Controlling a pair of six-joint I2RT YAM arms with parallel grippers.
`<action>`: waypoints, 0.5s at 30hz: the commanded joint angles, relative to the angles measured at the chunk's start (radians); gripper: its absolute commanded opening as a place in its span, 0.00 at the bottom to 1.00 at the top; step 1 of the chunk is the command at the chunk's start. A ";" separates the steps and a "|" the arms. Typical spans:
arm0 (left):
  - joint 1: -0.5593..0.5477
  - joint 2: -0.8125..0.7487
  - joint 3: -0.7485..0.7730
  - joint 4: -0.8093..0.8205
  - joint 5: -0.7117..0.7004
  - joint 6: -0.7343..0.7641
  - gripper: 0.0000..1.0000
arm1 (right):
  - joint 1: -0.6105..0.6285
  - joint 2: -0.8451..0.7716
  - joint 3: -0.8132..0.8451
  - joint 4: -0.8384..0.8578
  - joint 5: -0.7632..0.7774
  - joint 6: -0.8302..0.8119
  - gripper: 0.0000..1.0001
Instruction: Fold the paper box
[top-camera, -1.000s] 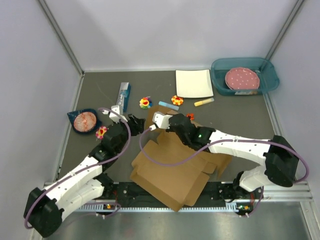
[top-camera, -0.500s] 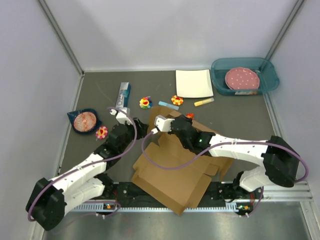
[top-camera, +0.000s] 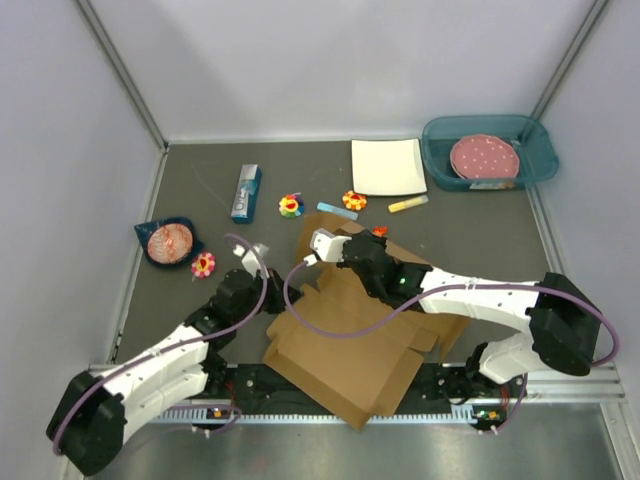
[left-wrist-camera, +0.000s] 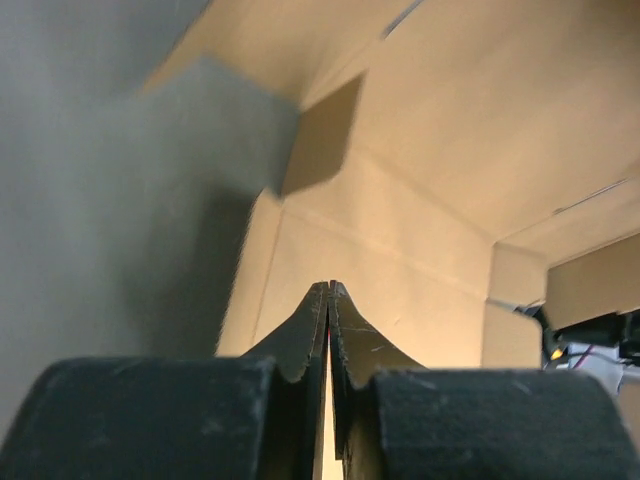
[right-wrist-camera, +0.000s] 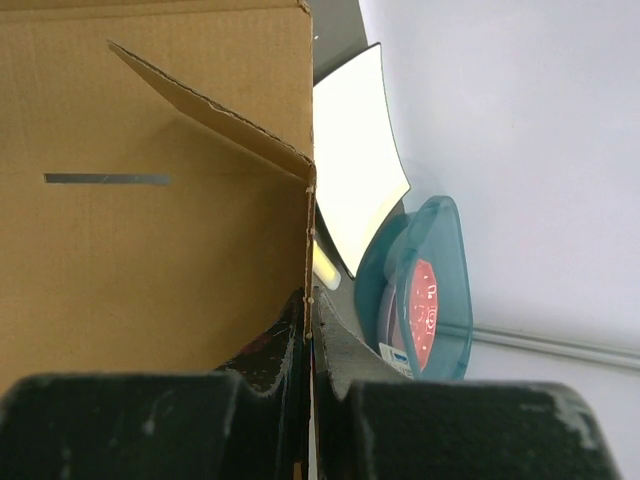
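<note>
The paper box (top-camera: 350, 345) is a brown cardboard sheet, partly folded, lying between the two arms near the table's front edge. My right gripper (top-camera: 340, 240) is shut on the edge of a raised flap at the box's far side. The cardboard edge (right-wrist-camera: 308, 230) runs up from between the right gripper's (right-wrist-camera: 310, 296) fingers. My left gripper (top-camera: 270, 297) sits at the box's left edge, over a tan panel (left-wrist-camera: 420, 260). The left gripper's (left-wrist-camera: 330, 287) tips meet, and I see nothing between them.
A white square plate (top-camera: 387, 167) and a teal bin (top-camera: 490, 150) with a pink dish stand at the back right. A blue box (top-camera: 246, 192), flower toys (top-camera: 291, 206), a yellow crayon (top-camera: 408, 204) and a blue bowl (top-camera: 168, 241) lie at the back and left.
My left gripper has come nearer and to the right, up to the box's left edge, and its jaws have closed. The right gripper has kept its hold on the flap.
</note>
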 joint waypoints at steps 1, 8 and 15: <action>-0.013 0.092 -0.059 0.120 0.094 -0.067 0.03 | 0.011 -0.031 0.048 -0.008 0.010 0.024 0.00; -0.013 0.155 -0.082 0.077 -0.019 -0.055 0.01 | 0.009 -0.038 0.040 -0.012 0.007 0.034 0.00; -0.013 0.291 -0.047 -0.049 -0.274 -0.102 0.02 | 0.014 -0.051 0.023 -0.016 0.007 0.057 0.00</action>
